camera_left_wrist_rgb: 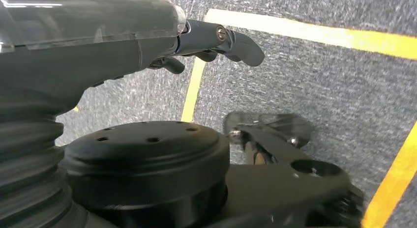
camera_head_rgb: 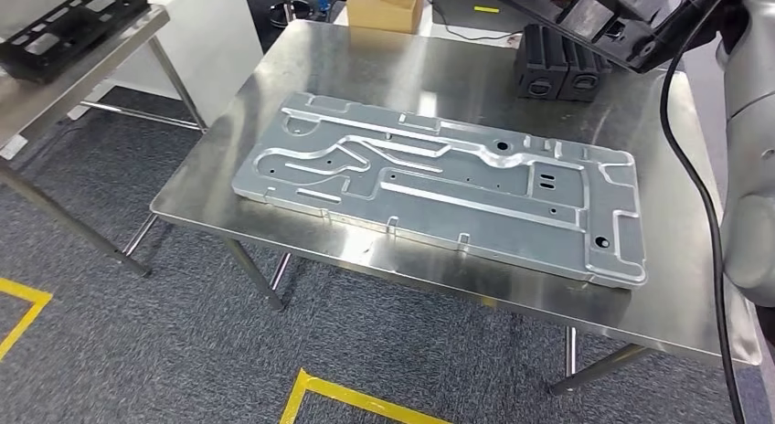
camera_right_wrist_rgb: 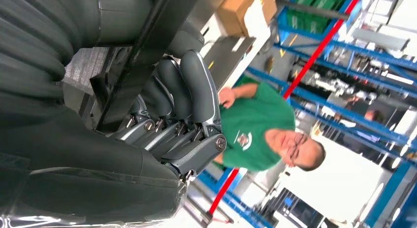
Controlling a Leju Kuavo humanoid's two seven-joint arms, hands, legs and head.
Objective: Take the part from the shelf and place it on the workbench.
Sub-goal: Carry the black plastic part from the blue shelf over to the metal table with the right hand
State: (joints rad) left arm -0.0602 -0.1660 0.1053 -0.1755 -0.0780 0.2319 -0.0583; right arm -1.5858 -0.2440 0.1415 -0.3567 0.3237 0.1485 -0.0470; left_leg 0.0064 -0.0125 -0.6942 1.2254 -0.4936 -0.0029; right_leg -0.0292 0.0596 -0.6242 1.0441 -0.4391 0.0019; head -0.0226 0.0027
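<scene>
The part is a flat black plastic frame, held tilted in the air above the far right corner of the steel workbench. In the right wrist view my right hand grips the part, its dark fingers curled round one edge. My right arm rises along the right edge of the head view. My left hand hangs over the grey carpet with its fingers loosely apart and nothing in them.
A large grey metal plate lies on the middle of the workbench. Two black blocks stand at its far right, under the held part. A side table with a black tray is at the left. A person in a green shirt stands beyond.
</scene>
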